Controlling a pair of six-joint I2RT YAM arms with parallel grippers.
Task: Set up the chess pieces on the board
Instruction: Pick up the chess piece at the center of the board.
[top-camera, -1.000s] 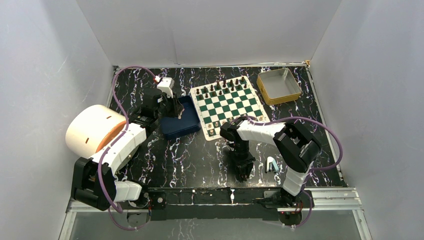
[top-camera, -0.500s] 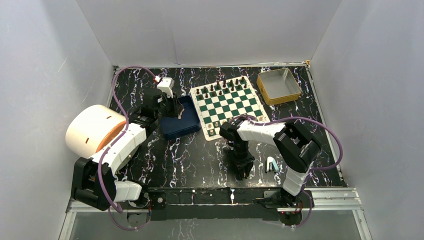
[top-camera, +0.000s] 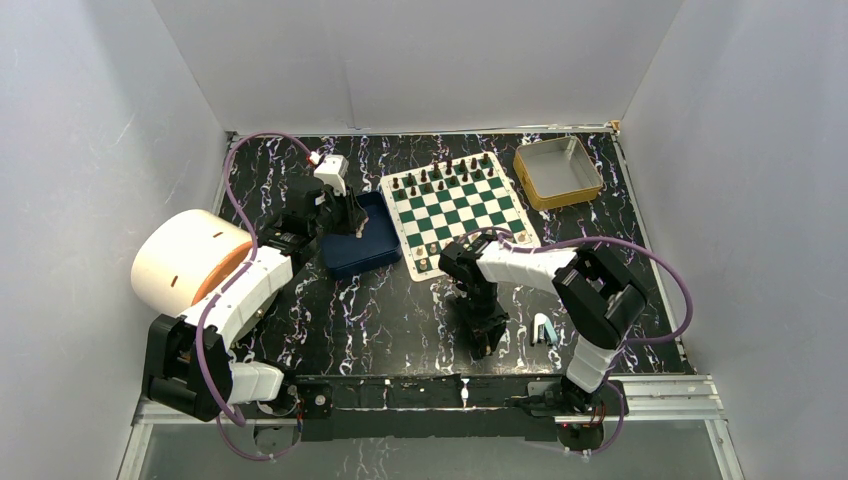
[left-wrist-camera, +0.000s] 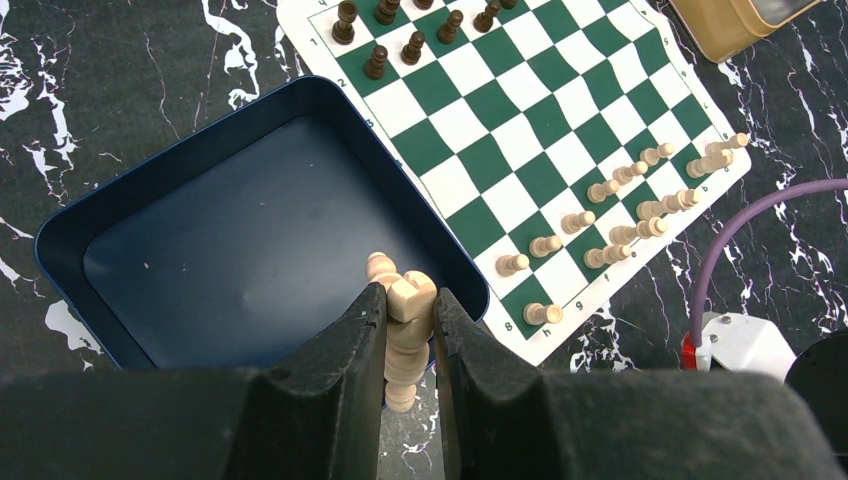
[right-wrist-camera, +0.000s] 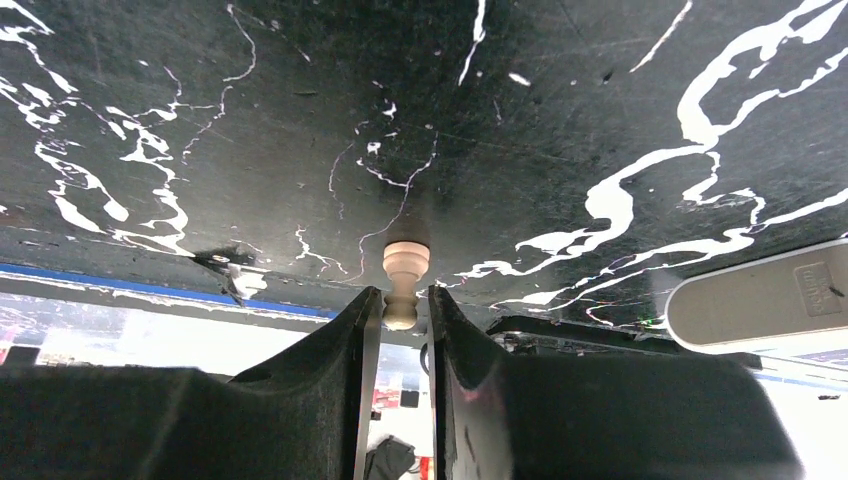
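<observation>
A black, white-veined desk (top-camera: 400, 310) carries a chessboard mat (top-camera: 460, 208), a blue tray (top-camera: 365, 257) just left of it, a yellow-rimmed tin (top-camera: 541, 195) to its right, and a small pale-blue object (top-camera: 542, 330) nearer.

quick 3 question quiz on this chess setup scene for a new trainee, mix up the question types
1. True or false: the left gripper holds a cream piece.
2. Where do the dark pieces stand? A: the far rows of the board; B: its near rows; C: its middle rows.
3. Fill in: the pawn at the fingertips of the right gripper rests on the ____.
Key: 1 true; 2 A; 3 table.
</observation>
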